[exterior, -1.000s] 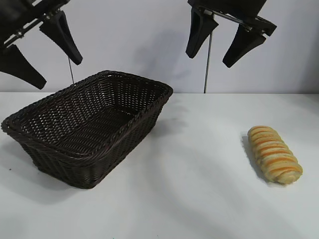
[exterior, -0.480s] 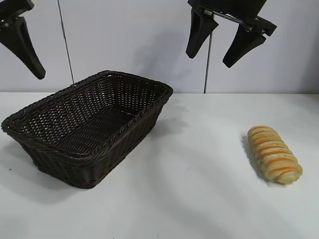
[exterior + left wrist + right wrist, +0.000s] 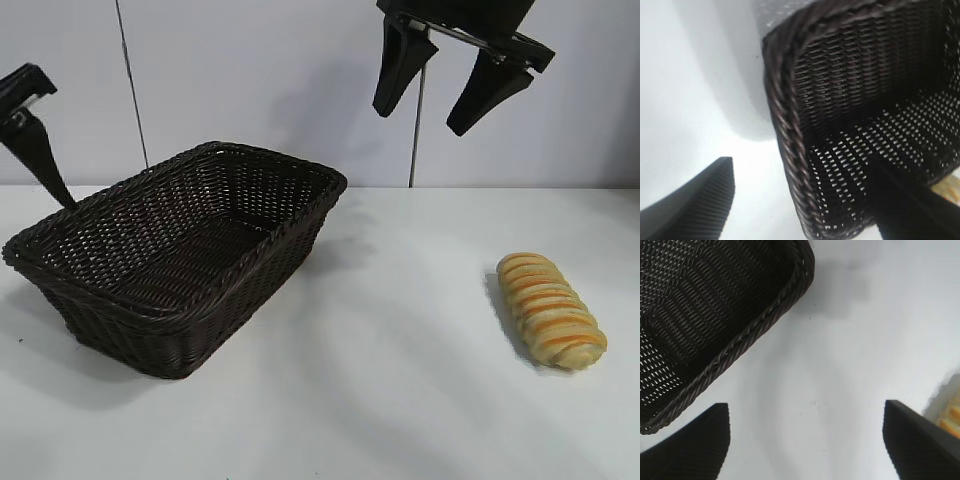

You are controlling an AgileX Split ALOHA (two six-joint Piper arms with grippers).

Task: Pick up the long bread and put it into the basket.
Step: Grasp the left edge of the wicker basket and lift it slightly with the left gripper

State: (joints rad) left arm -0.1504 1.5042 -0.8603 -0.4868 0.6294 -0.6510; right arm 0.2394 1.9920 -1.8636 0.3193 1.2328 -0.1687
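The long bread point(image 3: 551, 310), a golden-tan loaf with orange stripes, lies on the white table at the right; a sliver of it shows in the right wrist view point(image 3: 951, 412). The dark brown wicker basket point(image 3: 175, 320) stands at the left and is empty. My right gripper point(image 3: 418, 120) hangs open and empty high above the table between basket and bread; its view point(image 3: 805, 404) shows bare table and the basket's corner point(image 3: 757, 325). My left gripper is at the far left edge, only one finger point(image 3: 38, 150) showing beside the basket's far left end; its wrist view point(image 3: 801, 161) shows it open over the basket's rim point(image 3: 785, 135).
The white table point(image 3: 400, 380) runs wide between basket and bread. A pale wall stands behind, with two thin vertical rods point(image 3: 415, 140) against it.
My left gripper has swung left and downward, from above the basket's left end to the frame's left edge. The right gripper, the bread and the basket have not moved.
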